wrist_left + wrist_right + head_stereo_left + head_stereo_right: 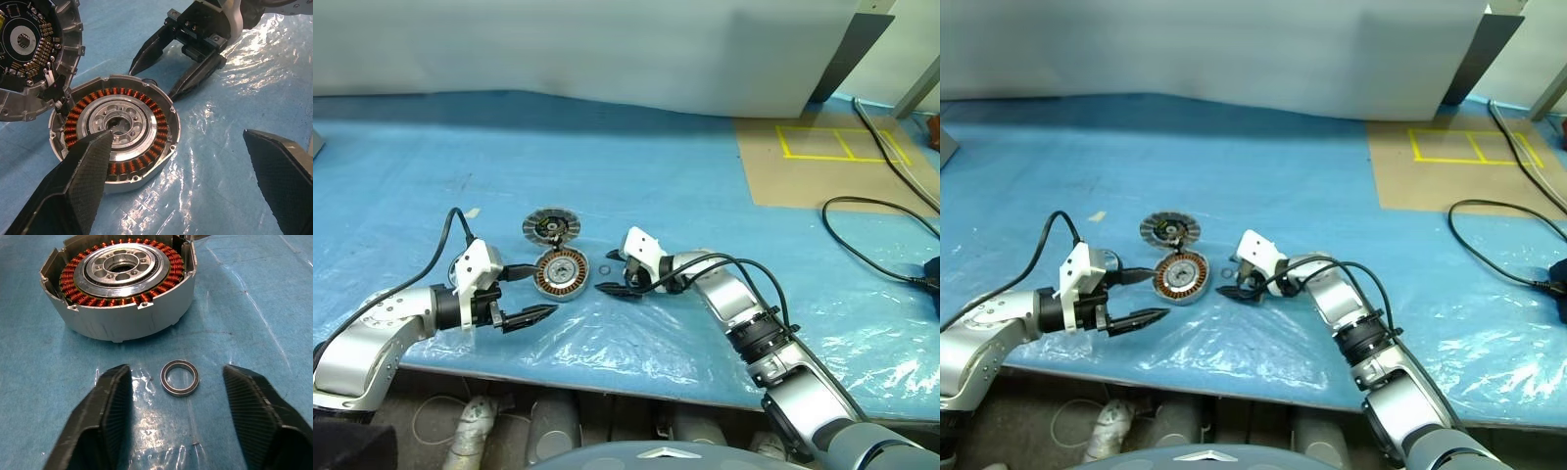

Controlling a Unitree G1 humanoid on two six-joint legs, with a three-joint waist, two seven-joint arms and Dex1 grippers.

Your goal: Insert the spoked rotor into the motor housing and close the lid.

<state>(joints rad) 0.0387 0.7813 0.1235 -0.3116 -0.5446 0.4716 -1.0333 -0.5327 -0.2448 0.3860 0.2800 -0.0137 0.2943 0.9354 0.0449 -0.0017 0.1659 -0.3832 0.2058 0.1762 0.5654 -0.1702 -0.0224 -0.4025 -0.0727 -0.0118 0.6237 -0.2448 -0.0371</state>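
Plastic sheeting covers the blue table, cardboard far right.

motor housing beside small ring, lid behind

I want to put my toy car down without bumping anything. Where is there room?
Free: the blue table cover between the lid and the back wall. Crowded: around the motor housing, with the small ring and both pincers close by.
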